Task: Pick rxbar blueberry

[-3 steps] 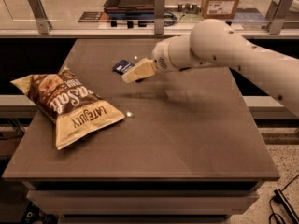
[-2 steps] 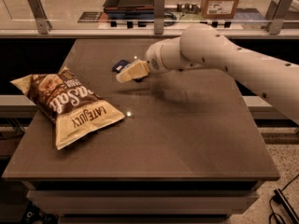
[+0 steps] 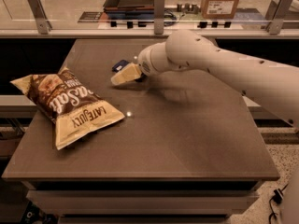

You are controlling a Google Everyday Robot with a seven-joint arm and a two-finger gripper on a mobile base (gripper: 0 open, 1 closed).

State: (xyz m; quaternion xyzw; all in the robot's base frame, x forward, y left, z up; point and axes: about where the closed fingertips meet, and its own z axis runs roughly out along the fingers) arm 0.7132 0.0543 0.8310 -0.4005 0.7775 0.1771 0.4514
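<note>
The rxbar blueberry (image 3: 120,65) is a small dark blue flat bar lying on the brown table (image 3: 187,139), toward the far left-centre. Only its left part shows; the rest is hidden behind the gripper. My gripper (image 3: 122,75) has cream-coloured fingers (image 3: 126,74) pointing left and down, right over and just in front of the bar. The white arm (image 3: 224,64) reaches in from the right.
A large brown and cream chip bag (image 3: 70,104) lies on the table's left side. A small white speck (image 3: 128,114) sits by the bag. Behind the table runs a rail with metal posts (image 3: 159,10), and a cardboard box (image 3: 221,0) stands beyond.
The gripper has moved left and slightly down toward the blue bar, now covering more of it. The chip bag has not moved.
</note>
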